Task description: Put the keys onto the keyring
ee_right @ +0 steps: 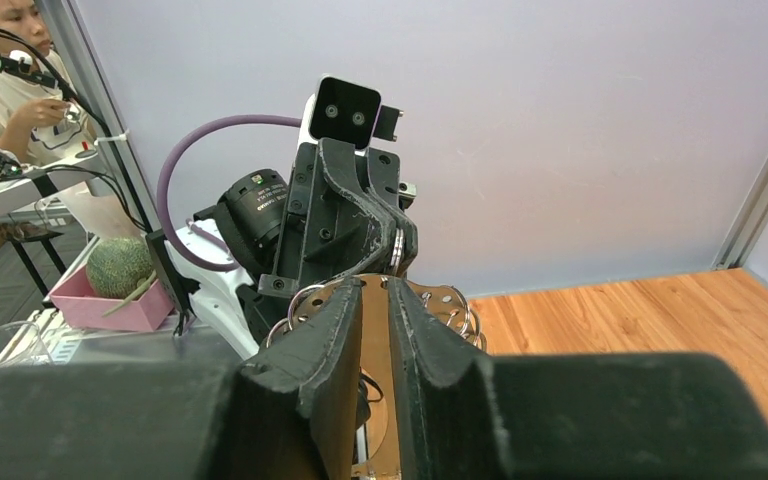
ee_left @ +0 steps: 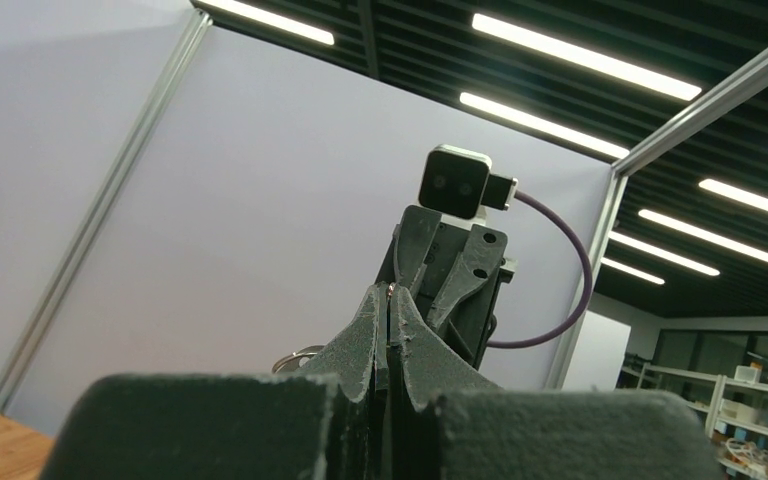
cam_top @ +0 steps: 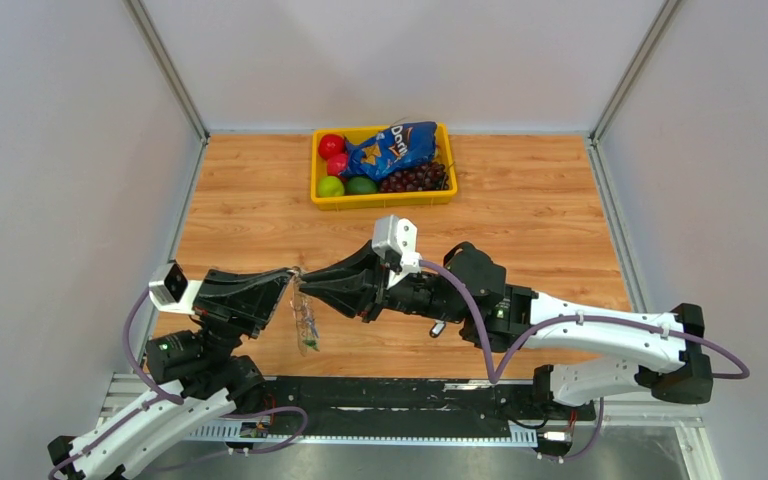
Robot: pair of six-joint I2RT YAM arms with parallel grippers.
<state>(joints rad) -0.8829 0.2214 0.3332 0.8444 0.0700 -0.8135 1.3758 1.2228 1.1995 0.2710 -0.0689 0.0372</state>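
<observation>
Both grippers meet tip to tip above the near middle of the wooden table. My right gripper (cam_top: 312,283) (ee_right: 375,285) is slightly open just short of the keyring (ee_right: 375,330), a flat metal band that looks brassy here, with holes and several small silvery rings along its rim. My left gripper (cam_top: 290,278) (ee_left: 390,295) is shut on the keyring's thin silvery top, of which only the edge shows at its tips. A small silvery bunch with a green bit (cam_top: 305,322) hangs below the two tips. A silvery ring (ee_left: 295,357) shows beside the left fingers.
A yellow tray (cam_top: 385,200) stands at the back middle, holding a blue chips bag (cam_top: 392,148), red fruit (cam_top: 331,146), green fruit (cam_top: 331,186) and dark grapes (cam_top: 418,178). Grey walls close in the left, right and back sides.
</observation>
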